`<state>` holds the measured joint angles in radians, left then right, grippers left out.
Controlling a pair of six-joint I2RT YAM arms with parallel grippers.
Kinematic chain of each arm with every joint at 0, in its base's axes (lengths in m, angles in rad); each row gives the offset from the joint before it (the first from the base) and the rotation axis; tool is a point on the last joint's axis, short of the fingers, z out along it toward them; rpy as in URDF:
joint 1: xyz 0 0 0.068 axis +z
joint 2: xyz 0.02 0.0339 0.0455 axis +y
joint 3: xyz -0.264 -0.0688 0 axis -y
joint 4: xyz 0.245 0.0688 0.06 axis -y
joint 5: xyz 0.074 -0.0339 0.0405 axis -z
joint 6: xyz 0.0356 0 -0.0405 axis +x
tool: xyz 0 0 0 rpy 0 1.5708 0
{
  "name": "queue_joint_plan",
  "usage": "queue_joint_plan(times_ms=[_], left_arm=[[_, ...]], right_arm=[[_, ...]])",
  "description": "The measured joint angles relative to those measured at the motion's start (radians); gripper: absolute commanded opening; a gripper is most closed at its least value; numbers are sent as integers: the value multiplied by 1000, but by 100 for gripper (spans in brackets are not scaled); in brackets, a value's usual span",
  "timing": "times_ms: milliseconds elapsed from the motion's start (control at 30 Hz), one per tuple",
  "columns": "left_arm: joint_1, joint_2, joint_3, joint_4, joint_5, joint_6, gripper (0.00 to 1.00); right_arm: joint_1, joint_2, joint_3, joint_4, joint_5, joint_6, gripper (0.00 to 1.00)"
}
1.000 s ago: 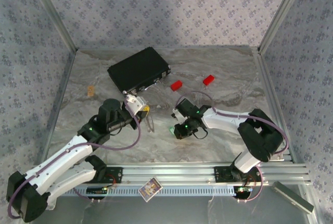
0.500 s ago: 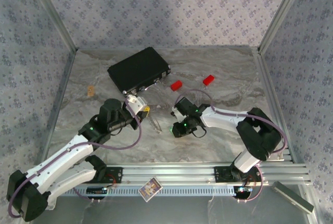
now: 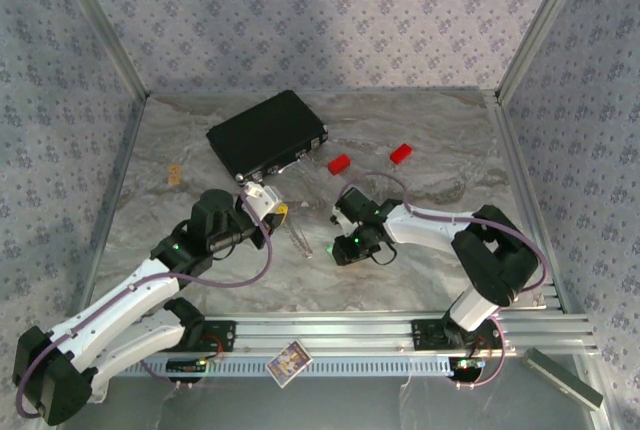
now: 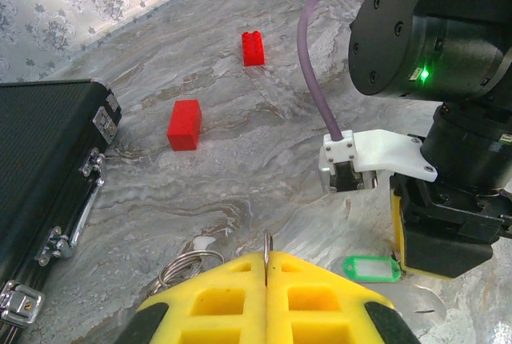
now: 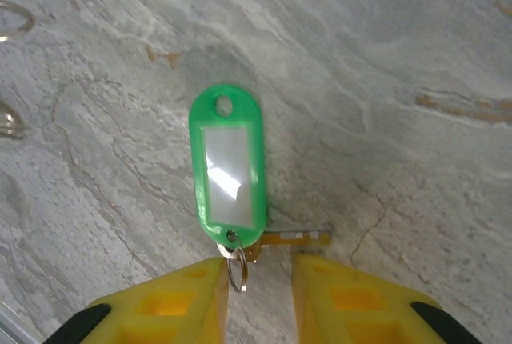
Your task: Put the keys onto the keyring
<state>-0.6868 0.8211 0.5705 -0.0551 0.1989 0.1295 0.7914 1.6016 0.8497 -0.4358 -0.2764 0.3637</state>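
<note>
Left fingers (image 4: 216,306) are pinched shut on the keyring (image 4: 266,242). Right fingers (image 5: 172,306), half-spread and empty, straddle the green key (image 5: 227,168) lying flat on the bench (image 5: 400,56), lower centre. Risk: closing could skid the thin key aside.

The green-tagged key (image 5: 226,166) lies flat; silvery keyring (image 4: 194,258) pinched in left tool (image 4: 266,260).

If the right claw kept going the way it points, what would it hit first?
Most likely the green key tag and its small key, lying on the table straight ahead of the right gripper; its jaws stand apart either side of the tag's ring.
</note>
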Motion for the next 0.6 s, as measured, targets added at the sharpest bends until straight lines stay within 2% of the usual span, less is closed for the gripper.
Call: queue_joint_plan(times_ms=[167,400,600], left_arm=[[0,0,-1,0,0,0,0],[0,0,-3,0,12,0,0],[0,0,-4,0,15,0,0]], right_arm=[[-2,-79,-3,-33,26,33,34],[-3,-108,-67,20,25,152,45],[-3,-108,-96,83,14,220,46]])
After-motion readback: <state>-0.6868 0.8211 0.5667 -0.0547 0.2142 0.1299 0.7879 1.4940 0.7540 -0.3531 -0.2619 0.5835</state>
